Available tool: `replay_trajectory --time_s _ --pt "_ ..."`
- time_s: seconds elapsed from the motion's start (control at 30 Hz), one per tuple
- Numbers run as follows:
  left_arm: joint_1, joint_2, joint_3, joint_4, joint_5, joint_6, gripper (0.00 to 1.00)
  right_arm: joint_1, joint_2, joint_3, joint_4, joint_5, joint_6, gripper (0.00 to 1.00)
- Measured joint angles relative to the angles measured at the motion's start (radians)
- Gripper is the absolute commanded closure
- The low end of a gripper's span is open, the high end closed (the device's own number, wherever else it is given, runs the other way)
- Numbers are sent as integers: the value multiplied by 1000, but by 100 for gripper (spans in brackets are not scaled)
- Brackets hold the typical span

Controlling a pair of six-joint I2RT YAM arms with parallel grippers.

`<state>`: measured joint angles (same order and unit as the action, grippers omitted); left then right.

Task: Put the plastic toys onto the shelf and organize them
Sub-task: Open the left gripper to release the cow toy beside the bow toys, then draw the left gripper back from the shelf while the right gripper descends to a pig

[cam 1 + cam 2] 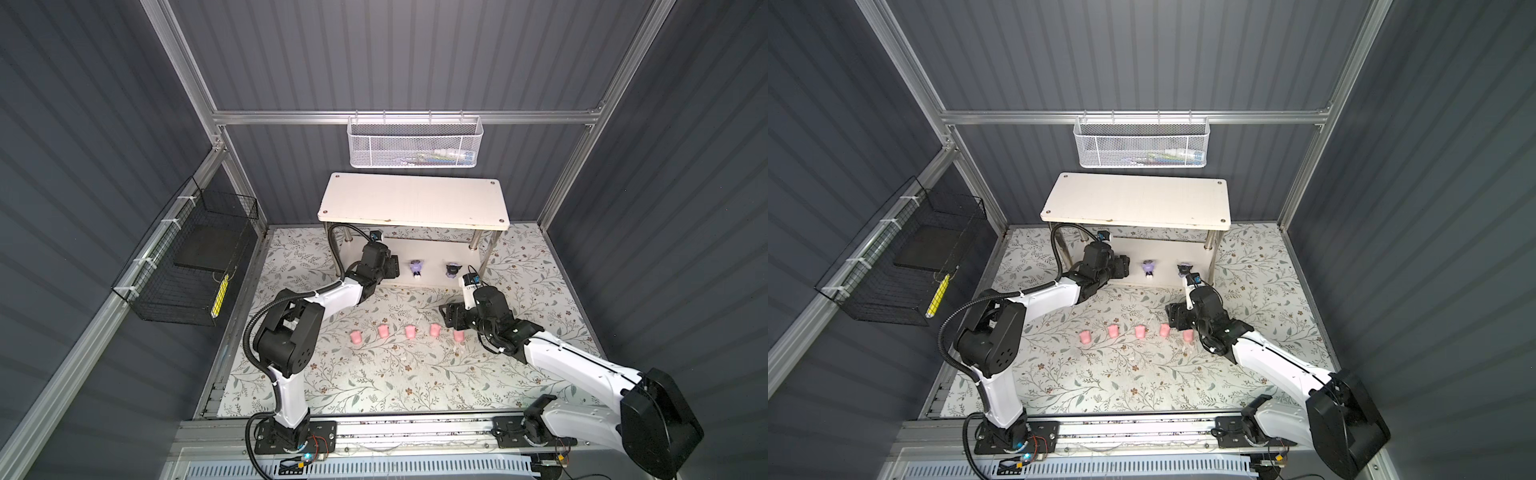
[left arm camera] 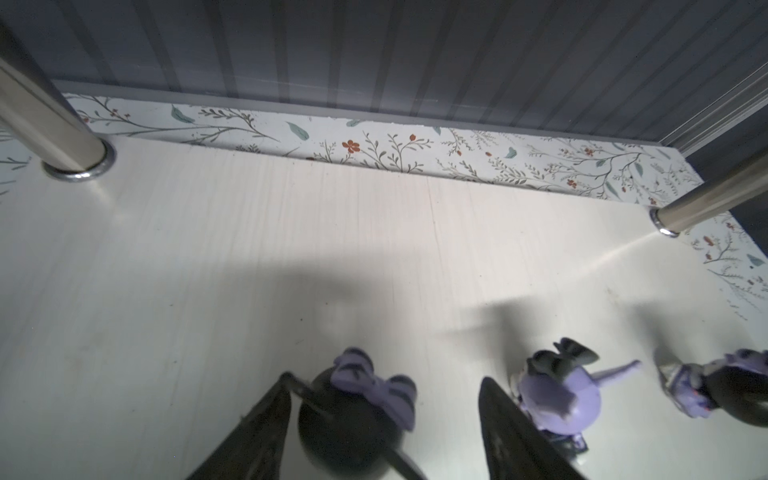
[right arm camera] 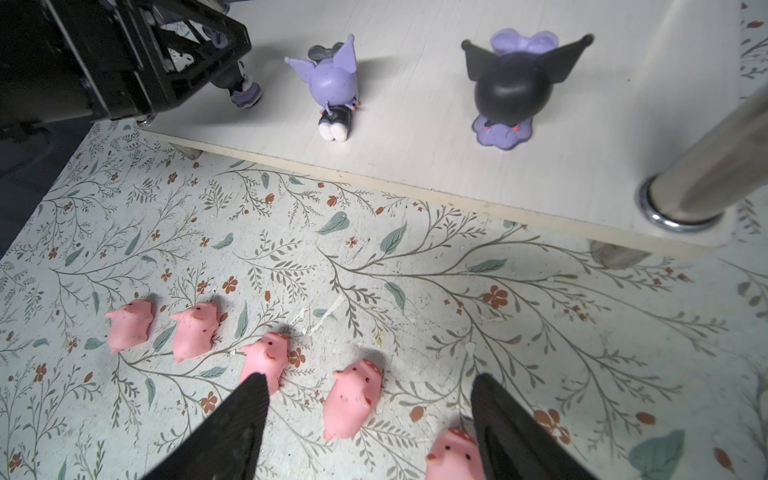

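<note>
- On the lower tier of the white two-tier shelf [image 3: 415, 166], near its front edge: three lavender-and-black figurines in a row, all upright.
- Left gripper [image 2: 384, 378] in under the shelf's top board, jaws released and spread to either side of the bow-topped black-headed figurine [image 2: 353, 428].
- One finger well clear of that figurine's head, the other just beside a pointed black ear; contact there impossible to tell.
- Feet of that figurine down on the tier, as seen in the right wrist view.
- Middle of the row: lavender-headed figurine [image 3: 332, 79], close by the outside of one left finger.
- Far end of the row, nearest a shiny metal leg [image 3: 706, 166]: skirted black-headed figurine [image 3: 509, 91], with lavender bow and black pointed ears.
- In both top views, these last two side by side on the tier between the two grippers.
- Right gripper [image 3: 368, 376] low over the floral bench [image 1: 374, 386] in front of the shelf, jaws released, wide apart, grasping nothing.
- Five pink pigs [image 1: 410, 331] in a loose row on the bench, apart from the shelf and from one another.
- Right-end pig [image 3: 453, 455] just beside one right finger; neighbouring pig [image 3: 353, 399] below the gap between the jaws.
- White mesh basket [image 1: 415, 141] on the back rail above the shelf; black wire basket [image 1: 187, 257] on the left wall.
</note>
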<state>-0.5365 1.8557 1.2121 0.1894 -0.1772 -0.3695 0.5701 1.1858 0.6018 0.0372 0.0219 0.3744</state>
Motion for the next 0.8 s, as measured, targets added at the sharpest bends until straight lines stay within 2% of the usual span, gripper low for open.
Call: replay_trajectory --time_s 0.43,0.8 --pt "0 -192 -156 10 37 -18 24 0 -1 0 7 0 2 21" --pt "0 -519 -364 -55 34 -55 23 0 -56 -1 -21 -1 4 21"
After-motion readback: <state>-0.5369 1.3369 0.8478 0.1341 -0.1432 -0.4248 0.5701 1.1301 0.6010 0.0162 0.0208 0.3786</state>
